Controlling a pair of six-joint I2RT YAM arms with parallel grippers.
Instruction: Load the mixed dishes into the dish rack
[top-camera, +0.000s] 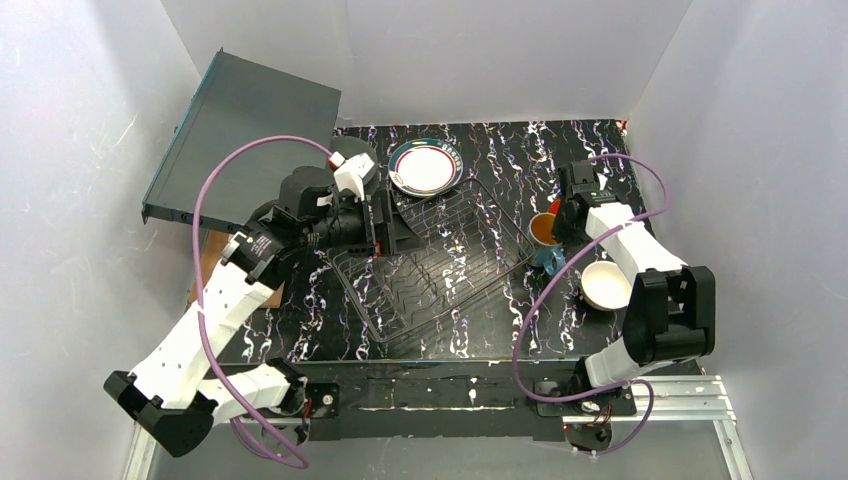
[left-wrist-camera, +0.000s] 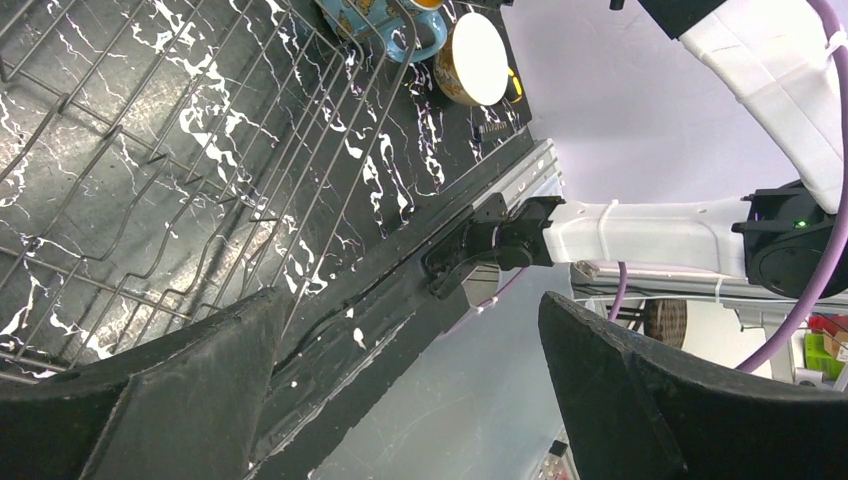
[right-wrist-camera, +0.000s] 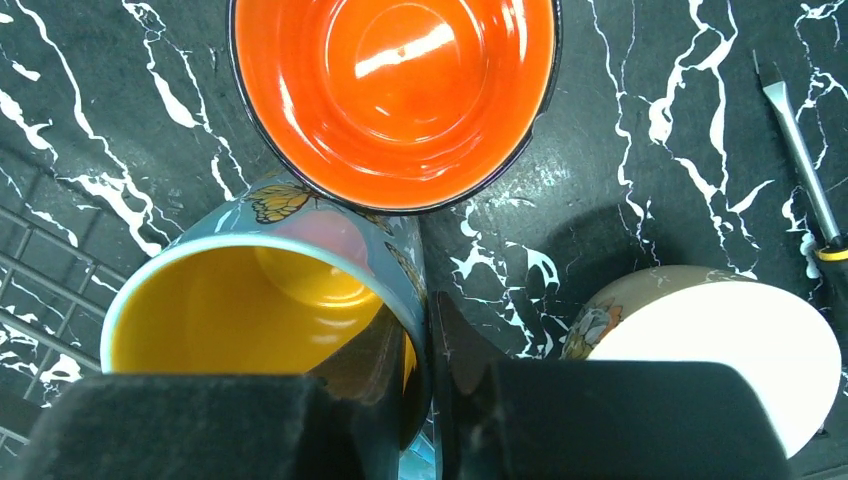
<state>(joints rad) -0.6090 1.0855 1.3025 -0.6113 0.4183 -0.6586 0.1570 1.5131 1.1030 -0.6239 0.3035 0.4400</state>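
Far left, at ten o'clock, the flat grey box (top-camera: 240, 130) leans clear of the action. The left gripper (top-camera: 385, 228) hangs at the nine o'clock rim of the dish rack (top-camera: 440, 262), jaws spread wide with nothing between them. No dish shows in the rack, so its middle offers landing room. The green-and-red rimmed plate (top-camera: 425, 167) lies on the table (top-camera: 300, 320) at the rack's twelve o'clock, touching or just beside its far wire.

Now right: the orange cup (right-wrist-camera: 395, 90) stands rim-up, and the blue mug (right-wrist-camera: 270, 330) presses right against it at its six o'clock. The right gripper (right-wrist-camera: 428, 350) is pinched on the mug's wall, one finger inside and one outside. The cream bowl (right-wrist-camera: 710, 350) sits near at four o'clock, and the screwdriver (right-wrist-camera: 795, 130) lies at the far right.

Here's the danger as I read it. A pinch on one wall lets the mug swing as it rises. A sideways drag would knock the cup over or shove it. The rack's three o'clock rim is just beside the mug, so a low carry could snag the wire. Straight up looks safest, then across toward nine o'clock, short of the left gripper.
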